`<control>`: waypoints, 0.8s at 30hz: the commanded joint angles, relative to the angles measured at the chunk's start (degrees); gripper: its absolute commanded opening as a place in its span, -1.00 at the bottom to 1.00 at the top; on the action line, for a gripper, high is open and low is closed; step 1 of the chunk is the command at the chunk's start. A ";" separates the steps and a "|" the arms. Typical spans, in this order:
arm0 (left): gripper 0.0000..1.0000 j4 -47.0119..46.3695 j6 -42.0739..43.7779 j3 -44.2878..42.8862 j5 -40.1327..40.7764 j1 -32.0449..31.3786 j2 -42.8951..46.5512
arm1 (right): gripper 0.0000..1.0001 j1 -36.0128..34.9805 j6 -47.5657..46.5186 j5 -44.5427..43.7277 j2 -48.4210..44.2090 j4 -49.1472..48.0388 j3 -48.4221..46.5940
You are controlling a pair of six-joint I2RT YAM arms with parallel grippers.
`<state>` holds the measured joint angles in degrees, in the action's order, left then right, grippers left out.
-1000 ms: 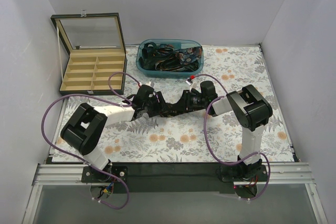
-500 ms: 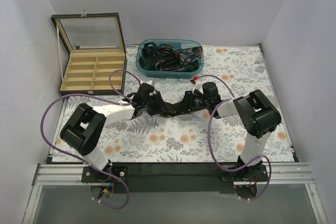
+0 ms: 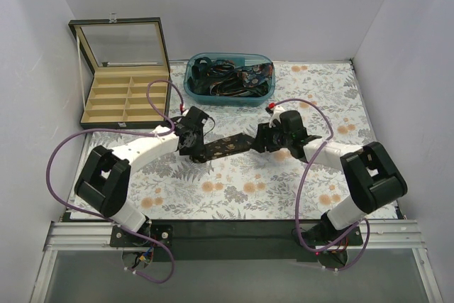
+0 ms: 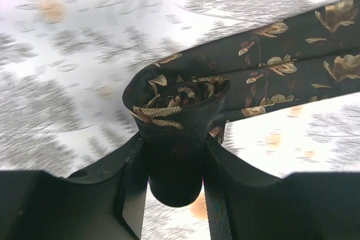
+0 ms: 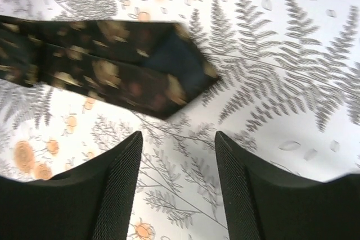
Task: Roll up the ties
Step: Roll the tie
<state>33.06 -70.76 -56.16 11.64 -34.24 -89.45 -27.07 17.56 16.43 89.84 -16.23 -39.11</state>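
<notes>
A dark tie (image 3: pixel 228 147) with gold leaf patterning lies stretched across the floral table between my two grippers. My left gripper (image 3: pixel 191 138) is shut on the tie's rolled-up end (image 4: pixel 174 108), a tight coil clamped between both fingers (image 4: pixel 132 178). The rest of the tie (image 4: pixel 292 63) runs off to the right, flat on the cloth. My right gripper (image 3: pixel 268 140) stands open just short of the tie's pointed end (image 5: pixel 135 77). Only tablecloth shows between the right gripper (image 5: pixel 177 158) fingertips.
A teal bin (image 3: pixel 191 90) holding several more ties stands at the back centre. An open wooden box (image 3: pixel 126 101) with compartments and a raised glass lid sits at the back left. Purple cables (image 3: pixel 305 168) loop beside both arms. White walls close in three sides.
My right gripper has opened, released the tie's pointed end and swung right. The left gripper has tightened on the roll. The tie now lies straighter and flatter.
</notes>
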 commanded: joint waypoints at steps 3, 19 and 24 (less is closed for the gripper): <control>-0.56 15.88 3.70 -5.79 15.24 0.23 -0.81 | 0.08 0.09 -3.76 -9.74 -4.06 7.52 0.35; -0.55 12.21 6.87 -5.98 12.44 0.23 0.85 | 0.10 -3.43 -4.99 -1.04 8.50 4.54 -13.52; -0.55 10.89 7.04 -5.36 11.74 0.23 1.56 | 0.07 -4.04 -4.99 -0.08 15.35 3.75 -19.59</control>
<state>45.82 -64.31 -62.17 23.53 -34.20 -91.20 -30.76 13.28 15.20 102.56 -10.26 -55.18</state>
